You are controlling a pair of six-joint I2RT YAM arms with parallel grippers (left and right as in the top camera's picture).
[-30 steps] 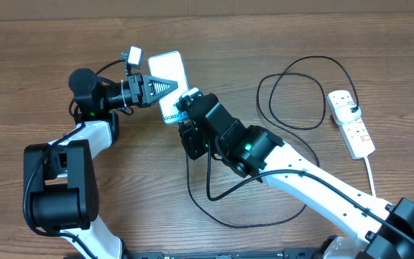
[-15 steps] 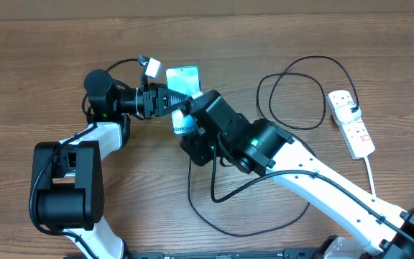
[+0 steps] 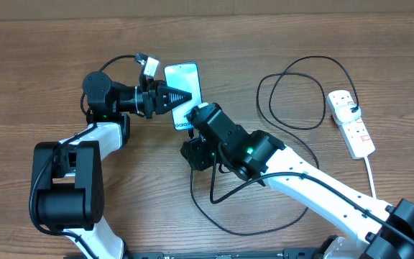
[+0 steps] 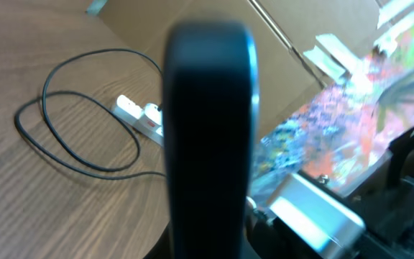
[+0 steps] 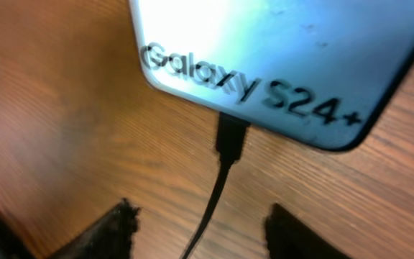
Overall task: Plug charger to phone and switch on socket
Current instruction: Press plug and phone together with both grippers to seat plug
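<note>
The phone [image 3: 185, 76] is lifted off the table, its light blue screen facing up, and my left gripper [image 3: 186, 97] is shut on its side from the left. In the left wrist view the phone [image 4: 207, 122] shows edge-on as a dark bar. The charger's connector tip [image 5: 231, 137] sits in the phone's [image 5: 279, 43] bottom edge under the "Galaxy S24+" text. My right gripper [image 5: 203, 234] is open just below it, and the black cable [image 5: 208, 201] runs free between its fingers. The charger cable [image 3: 293, 93] loops across to the socket [image 3: 356, 126] at the far right.
The slack cable [image 3: 225, 219] lies in a wide loop on the wooden table under my right arm. The white cord [image 3: 371, 173] of the socket runs toward the front edge. The socket [image 4: 139, 115] and a cable loop also show in the left wrist view.
My right gripper has opened and let go of the connector, which stays in the phone. The left gripper has shifted right and turned the phone.
</note>
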